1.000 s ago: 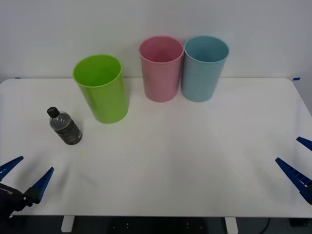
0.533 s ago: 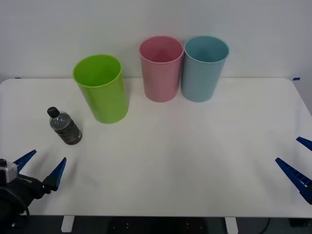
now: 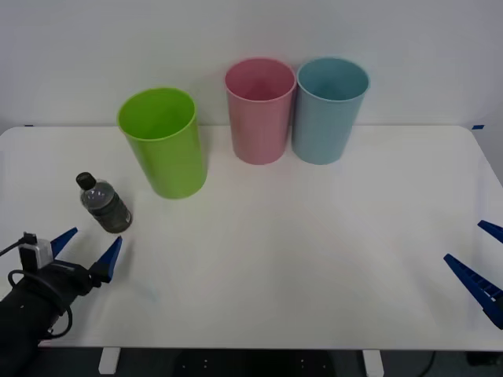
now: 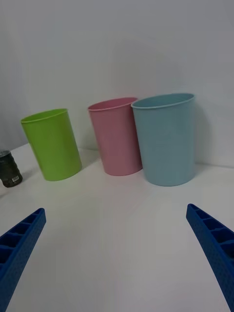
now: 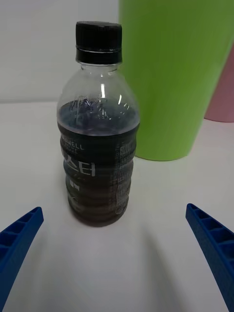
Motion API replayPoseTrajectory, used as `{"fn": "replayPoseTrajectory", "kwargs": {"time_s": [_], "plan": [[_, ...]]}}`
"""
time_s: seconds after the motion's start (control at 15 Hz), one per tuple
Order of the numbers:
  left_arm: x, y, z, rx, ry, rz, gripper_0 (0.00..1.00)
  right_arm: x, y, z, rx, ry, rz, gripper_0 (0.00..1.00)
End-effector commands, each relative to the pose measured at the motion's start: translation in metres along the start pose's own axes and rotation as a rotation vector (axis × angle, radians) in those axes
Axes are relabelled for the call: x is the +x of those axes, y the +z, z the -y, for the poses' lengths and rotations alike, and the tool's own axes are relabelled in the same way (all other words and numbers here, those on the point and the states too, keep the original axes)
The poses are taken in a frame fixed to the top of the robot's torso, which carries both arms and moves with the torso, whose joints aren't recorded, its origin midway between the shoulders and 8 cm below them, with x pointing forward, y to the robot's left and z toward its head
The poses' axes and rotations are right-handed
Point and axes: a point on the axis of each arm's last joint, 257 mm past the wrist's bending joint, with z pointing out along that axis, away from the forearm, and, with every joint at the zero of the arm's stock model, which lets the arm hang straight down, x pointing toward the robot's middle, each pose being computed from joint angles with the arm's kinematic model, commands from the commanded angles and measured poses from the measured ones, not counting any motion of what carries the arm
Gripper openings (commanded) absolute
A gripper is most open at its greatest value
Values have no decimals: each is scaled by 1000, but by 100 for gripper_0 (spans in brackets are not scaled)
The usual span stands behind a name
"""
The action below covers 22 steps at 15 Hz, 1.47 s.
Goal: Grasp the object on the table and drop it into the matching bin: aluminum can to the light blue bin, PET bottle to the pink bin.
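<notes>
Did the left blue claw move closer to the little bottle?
Yes. The left end effector slid forward over the table toward the standing bottle, fingers open.

High front view, two low wrist views

This looks like a robot test room or lab. A plain white tabletop (image 3: 314, 259) stands against a bare pale wall (image 3: 432, 47), with three plastic bins set out in a tidy group: a lime green bin (image 3: 163, 141), a pink bin (image 3: 259, 110) and a light blue bin (image 3: 328, 110).
</notes>
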Motion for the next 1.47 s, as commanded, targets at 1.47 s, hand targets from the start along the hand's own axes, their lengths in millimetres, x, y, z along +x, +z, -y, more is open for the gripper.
{"fn": "replayPoseTrajectory", "kwargs": {"time_s": [1.47], "plan": [[-16, 79, -4, -69, 1, 31, 100, 0, 0, 0, 0, 0, 0, 100]]}}
